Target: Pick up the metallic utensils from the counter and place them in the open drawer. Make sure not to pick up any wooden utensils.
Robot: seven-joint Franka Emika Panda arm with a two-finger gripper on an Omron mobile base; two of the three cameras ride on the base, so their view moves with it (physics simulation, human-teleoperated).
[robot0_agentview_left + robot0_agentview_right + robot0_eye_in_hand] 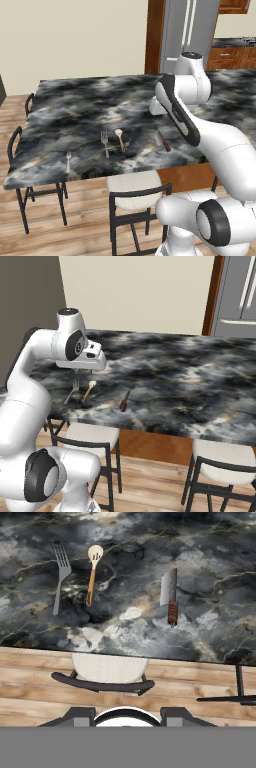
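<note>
Marbled counter (75, 105): fork (60, 574), wooden spoon (92, 571), cleaver (170, 596) side by side.

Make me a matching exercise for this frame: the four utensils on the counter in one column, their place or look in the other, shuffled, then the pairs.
Things:
1. large fork
2. small fork
3. wooden spoon
4. cleaver

Descriptions:
A. silver blade, dark reddish handle, nearest the arm
B. tan, lying between the large fork and the cleaver
C. silver, alone near the counter's left front corner in the left base view
D. silver, just left of the spoon in the hand view

Pairs: 1-D, 2-C, 3-B, 4-A
</note>
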